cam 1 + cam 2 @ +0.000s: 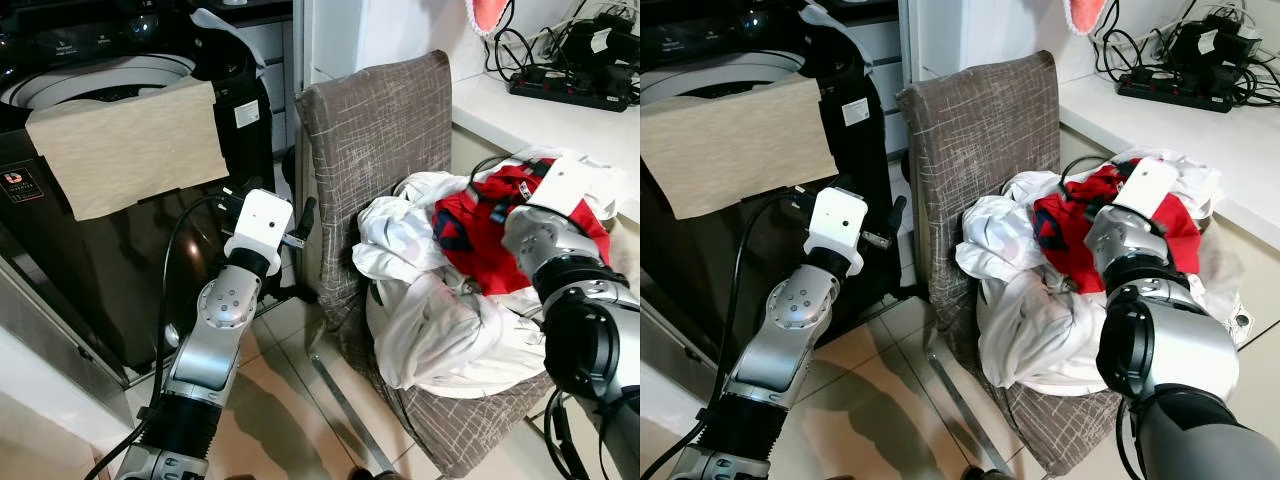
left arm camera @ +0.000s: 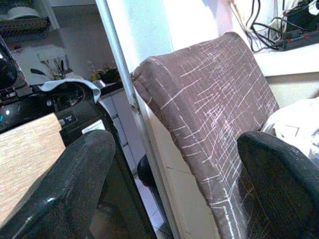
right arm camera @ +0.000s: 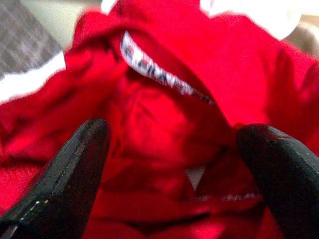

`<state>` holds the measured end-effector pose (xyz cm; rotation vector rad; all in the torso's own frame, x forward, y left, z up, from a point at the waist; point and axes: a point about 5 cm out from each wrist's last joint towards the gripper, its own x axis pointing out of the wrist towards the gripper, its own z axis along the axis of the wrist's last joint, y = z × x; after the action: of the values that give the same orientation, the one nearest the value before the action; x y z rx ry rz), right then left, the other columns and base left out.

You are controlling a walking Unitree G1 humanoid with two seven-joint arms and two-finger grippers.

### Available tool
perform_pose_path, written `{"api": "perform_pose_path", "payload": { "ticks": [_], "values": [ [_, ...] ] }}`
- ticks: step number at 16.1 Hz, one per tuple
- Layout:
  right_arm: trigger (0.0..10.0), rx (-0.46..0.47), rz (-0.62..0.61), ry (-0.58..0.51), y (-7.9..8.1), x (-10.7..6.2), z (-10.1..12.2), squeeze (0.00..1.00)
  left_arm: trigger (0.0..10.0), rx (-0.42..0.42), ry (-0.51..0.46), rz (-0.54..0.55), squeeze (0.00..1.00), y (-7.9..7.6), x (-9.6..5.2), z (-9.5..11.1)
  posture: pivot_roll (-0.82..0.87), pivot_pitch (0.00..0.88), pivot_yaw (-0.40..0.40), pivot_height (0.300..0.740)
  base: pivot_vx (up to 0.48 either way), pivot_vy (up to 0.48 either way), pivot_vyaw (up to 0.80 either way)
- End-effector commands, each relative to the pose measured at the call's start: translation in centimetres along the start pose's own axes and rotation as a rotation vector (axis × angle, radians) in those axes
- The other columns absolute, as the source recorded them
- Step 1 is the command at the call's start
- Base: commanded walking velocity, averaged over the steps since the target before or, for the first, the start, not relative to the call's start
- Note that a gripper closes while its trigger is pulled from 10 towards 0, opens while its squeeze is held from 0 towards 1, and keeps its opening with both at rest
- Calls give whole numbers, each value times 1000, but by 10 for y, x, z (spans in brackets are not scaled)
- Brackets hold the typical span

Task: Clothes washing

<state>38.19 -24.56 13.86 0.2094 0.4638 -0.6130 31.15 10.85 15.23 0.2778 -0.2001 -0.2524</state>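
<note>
- Beside the black washing machine (image 1: 120, 230) stands a grey chair (image 1: 375, 130) with a laundry pile.
- Right gripper (image 3: 169, 174) fingers spread over the red garment (image 3: 164, 114) on the pile.
- Left gripper (image 2: 174, 174) fingers released, near the chair back.

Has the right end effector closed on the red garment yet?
No: the right end effector is open, its fingers spread over the red garment.
</note>
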Motion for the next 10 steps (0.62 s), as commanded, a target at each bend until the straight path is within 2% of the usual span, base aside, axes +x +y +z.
{"api": "perform_pose_path", "payload": {
  "ticks": [1, 2, 4, 7, 9, 10],
  "values": [
    [10000, -8, -33, 73, -7, 2, -16, 0, 10000, -1, -26, 1, 0, 0, 3, 7, 39, 0, -22, 740, 0, 0, 0],
    [10000, 26, -33, 119, -7, 2, -23, 0, 10000, -1, -28, 0, 0, 0, 3, 8, 39, 0, -22, 740, 0, 0, 0],
    [10000, 32, -45, 155, -8, 2, -30, 0, 10000, -2, -30, -2, 0, 0, 4, 8, 39, 0, -22, 740, 0, 0, 0],
    [10000, 12, -41, 172, -10, 3, -37, 0, 10000, -3, -33, 0, 0, 1, 4, 9, 38, 0, -23, 740, 0, 0, 0],
    [10000, -23, -49, 202, -17, 4, -51, 0, 10000, -7, -32, -6, 0, -1, 4, 9, 34, 0, -25, 740, 0, 0, 0],
    [8392, -38, -54, 209, -21, 5, -57, 0, 10000, -8, -33, -7, 0, -2, 5, 9, 34, 1, -24, 740, 0, 0, 0]
  ]
}}
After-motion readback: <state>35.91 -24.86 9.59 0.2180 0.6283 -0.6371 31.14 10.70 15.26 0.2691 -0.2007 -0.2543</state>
